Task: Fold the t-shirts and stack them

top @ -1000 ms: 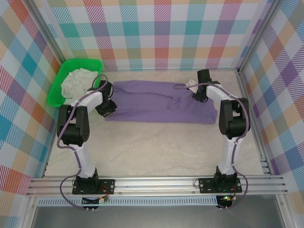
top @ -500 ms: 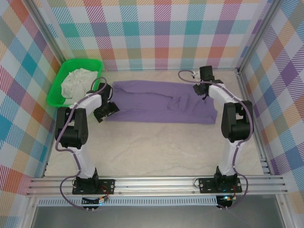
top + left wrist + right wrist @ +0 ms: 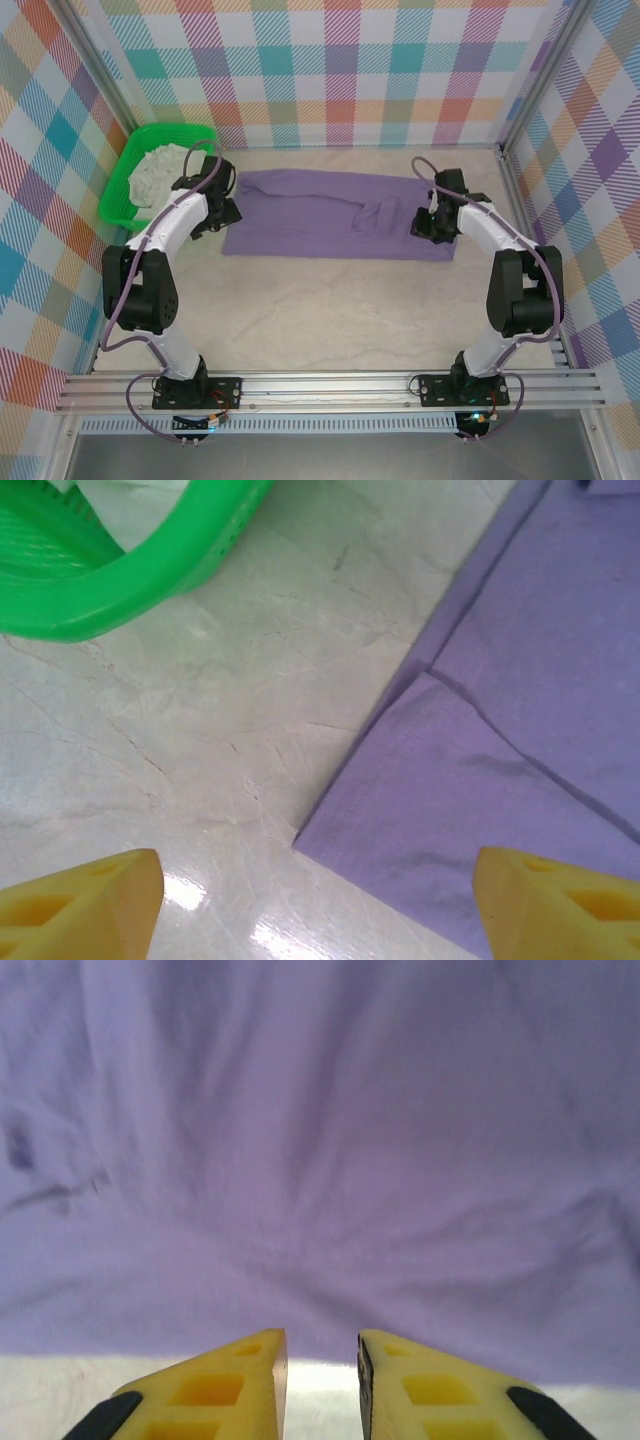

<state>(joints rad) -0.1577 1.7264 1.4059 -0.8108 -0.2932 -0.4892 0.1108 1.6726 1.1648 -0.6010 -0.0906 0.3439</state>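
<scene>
- Along the bottom edge of the top view, both arm bases sit on a metal rail, and the pale table (image 3: pixel 320 310) stretches upward from them.
- Left of centre, the left gripper (image 3: pixel 222 213) hangs over the left end of the lavender t-shirt (image 3: pixel 320 215). Its wrist view shows the yellow fingers (image 3: pixel 90 910) spread far apart in the two lower corners, holding nothing. The shirt's near left corner lies on the table just beyond and between them.
- Right of centre, the right gripper (image 3: pixel 432 226) sits over the shirt's right end. In its wrist view the two fingertips stand almost together with a narrow gap and nothing caught in it. The shirt's edge runs just past them, and a strip of bare table lies beneath.
- Across the middle of the frame, the lavender t-shirt lies flat as a wide band reaching from one gripper to the other, creased toward its right part.
- At the upper left, the green basket (image 3: pixel 112 200) stands near the shirt's left end with bare table between them. The off-white t-shirt (image 3: pixel 160 168) lies crumpled inside it.
</scene>
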